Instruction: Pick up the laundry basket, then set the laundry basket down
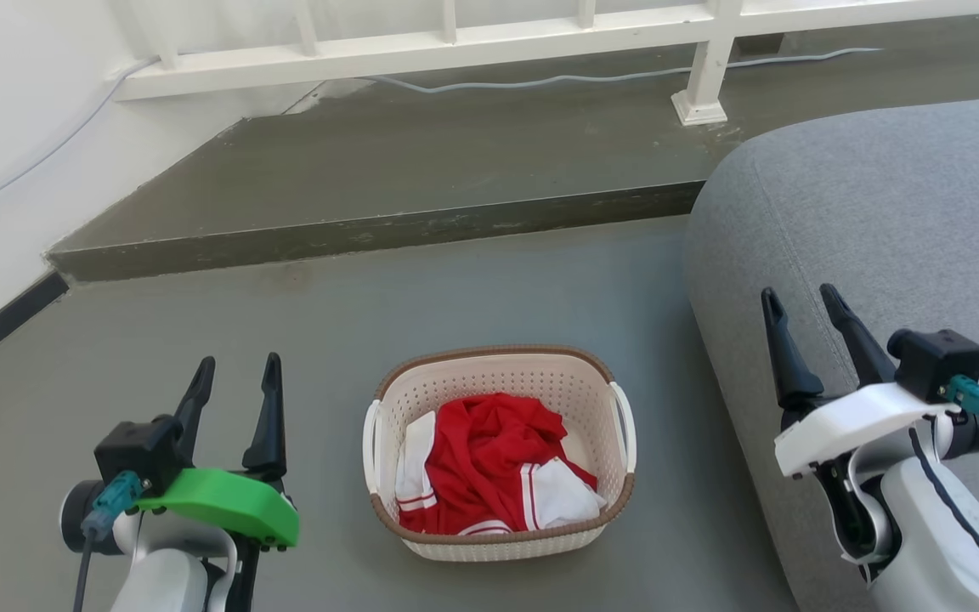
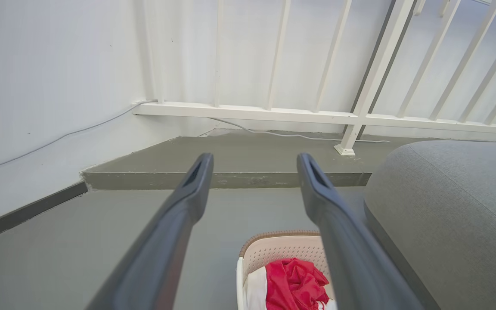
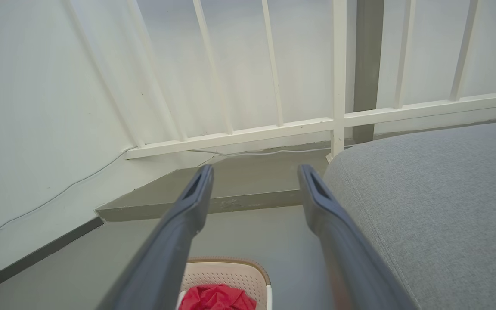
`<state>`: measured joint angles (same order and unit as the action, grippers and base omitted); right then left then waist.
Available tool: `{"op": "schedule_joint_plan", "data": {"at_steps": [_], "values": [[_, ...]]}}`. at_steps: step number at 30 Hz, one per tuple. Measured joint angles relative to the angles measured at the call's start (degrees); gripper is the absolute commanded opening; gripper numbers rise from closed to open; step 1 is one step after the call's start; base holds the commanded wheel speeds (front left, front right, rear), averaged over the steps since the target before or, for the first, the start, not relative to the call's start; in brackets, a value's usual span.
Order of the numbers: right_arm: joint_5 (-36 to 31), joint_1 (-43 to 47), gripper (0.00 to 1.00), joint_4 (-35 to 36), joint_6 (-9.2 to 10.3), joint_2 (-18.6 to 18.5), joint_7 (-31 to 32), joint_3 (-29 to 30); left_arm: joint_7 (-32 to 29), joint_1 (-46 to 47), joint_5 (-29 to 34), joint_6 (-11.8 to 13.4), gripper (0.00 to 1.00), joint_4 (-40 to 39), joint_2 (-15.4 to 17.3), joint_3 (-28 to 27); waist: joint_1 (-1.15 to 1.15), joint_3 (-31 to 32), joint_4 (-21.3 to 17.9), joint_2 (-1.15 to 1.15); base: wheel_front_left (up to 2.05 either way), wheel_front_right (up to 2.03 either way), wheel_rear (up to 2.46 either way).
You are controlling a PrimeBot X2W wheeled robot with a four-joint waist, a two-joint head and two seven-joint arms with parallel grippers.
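Note:
The laundry basket [image 1: 532,378] stands on the grey floor in the head view, cream-white and perforated with a brown rim, holding red and white clothes. My left gripper [image 1: 236,367] is open to the basket's left, apart from it, nothing between its fingers. My right gripper [image 1: 802,299] is open to the right, over the grey cushion, also holding nothing. The left wrist view shows the basket [image 2: 274,252] low between the open fingers of the left gripper [image 2: 254,160]. In the right wrist view the basket [image 3: 230,271] lies at the bottom edge beneath the open right gripper [image 3: 254,171].
A large grey upholstered cushion [image 1: 880,246] fills the right side, close to the basket. A raised concrete step [image 1: 370,229] runs across behind the basket, with a white railing [image 1: 455,42] and a pale cable [image 1: 583,79] on it. A white wall [image 1: 5,153] stands at left.

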<state>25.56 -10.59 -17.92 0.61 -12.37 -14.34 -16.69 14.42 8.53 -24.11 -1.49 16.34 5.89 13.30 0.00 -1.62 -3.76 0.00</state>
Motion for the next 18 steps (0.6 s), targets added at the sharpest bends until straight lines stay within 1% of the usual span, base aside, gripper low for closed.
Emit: {"op": "schedule_joint_plan", "data": {"at_steps": [7, 14, 18], "values": [[-1.3, 2.07, 1.0, 1.94, -0.01, 0.73, 0.0, 1.2, 0.0, -2.03, 1.22, -0.02, 1.0, -2.16, -1.18, -0.35, 0.0, -0.23, 0.01, 0.0, 0.0, 0.0, 0.0], [-2.2, 3.7, 1.0, 2.8, -0.02, 1.13, 0.0, 2.02, 0.0, -3.58, 1.72, -0.11, 1.0, -3.38, -1.43, -1.0, 0.0, -0.4, -0.1, 0.0, 0.0, 0.0, 0.0], [-2.55, 4.21, 1.0, 3.03, -0.08, 1.36, 0.0, 2.54, 0.0, -3.88, 2.66, -0.64, 1.0, -3.97, -1.59, -1.77, 0.0, -0.42, -0.07, 0.0, 0.0, 0.0, 0.0]]}}
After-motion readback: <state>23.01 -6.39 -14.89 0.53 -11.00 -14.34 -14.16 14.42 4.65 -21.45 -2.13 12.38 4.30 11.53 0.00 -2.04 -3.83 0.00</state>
